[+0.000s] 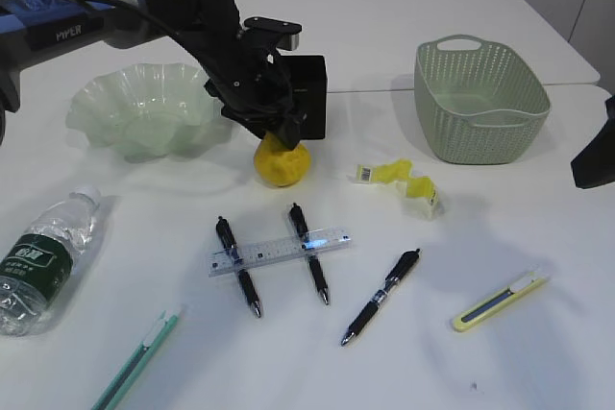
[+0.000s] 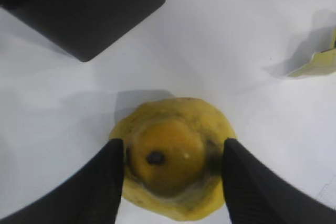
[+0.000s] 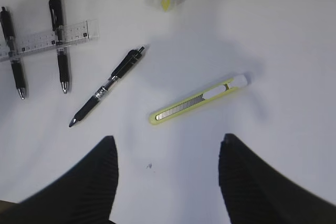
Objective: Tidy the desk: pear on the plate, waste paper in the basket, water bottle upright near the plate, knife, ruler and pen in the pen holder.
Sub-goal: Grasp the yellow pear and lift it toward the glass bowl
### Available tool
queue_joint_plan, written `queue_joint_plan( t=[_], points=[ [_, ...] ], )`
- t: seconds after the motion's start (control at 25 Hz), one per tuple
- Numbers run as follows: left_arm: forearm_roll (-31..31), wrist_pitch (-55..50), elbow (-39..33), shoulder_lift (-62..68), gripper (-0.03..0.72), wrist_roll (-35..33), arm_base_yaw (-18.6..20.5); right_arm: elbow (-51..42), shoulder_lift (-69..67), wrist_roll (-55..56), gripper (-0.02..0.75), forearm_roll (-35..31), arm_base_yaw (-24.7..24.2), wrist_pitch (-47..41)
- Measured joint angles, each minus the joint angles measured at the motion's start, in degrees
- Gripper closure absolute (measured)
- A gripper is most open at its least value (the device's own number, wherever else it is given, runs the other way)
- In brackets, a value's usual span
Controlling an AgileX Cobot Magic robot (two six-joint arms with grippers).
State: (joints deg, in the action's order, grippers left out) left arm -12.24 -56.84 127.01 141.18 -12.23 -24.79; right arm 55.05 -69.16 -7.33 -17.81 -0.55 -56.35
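The yellow pear [image 1: 282, 162] stands on the table in front of the black pen holder [image 1: 312, 93]. My left gripper [image 1: 279, 130] is closing on the pear, and in the left wrist view its fingers [image 2: 173, 166] are on both sides of the pear. The green wavy plate [image 1: 144, 108] is to the left. My right gripper [image 3: 168, 166] is open and empty above the yellow knife [image 3: 197, 100]. The clear ruler [image 1: 279, 250] lies across two black pens, with a third pen [image 1: 380, 297] beside them. The water bottle [image 1: 43, 256] lies on its side. Yellow waste paper [image 1: 399, 180] lies near the green basket [image 1: 480, 98].
A green knife [image 1: 135, 362] lies at the front left edge. The pen holder [image 2: 89, 9] is close behind the pear. The yellow knife [image 1: 500, 300] lies at the front right. The right arm shows as a black shape at the right edge [image 1: 596, 156].
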Motion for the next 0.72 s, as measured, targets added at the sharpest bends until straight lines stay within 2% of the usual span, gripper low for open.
queue_joint_plan(
  t=[0.4, 0.72],
  points=[
    [0.41, -0.38, 0.14, 0.00, 0.400, 0.00, 0.07, 0.00, 0.00, 0.00, 0.260, -0.04, 0.00, 0.00],
    [1.41, -2.73, 0.51, -0.10, 0.414, 0.13, 0.07, 0.00, 0.00, 0.00, 0.260, -0.04, 0.00, 0.69]
  ],
)
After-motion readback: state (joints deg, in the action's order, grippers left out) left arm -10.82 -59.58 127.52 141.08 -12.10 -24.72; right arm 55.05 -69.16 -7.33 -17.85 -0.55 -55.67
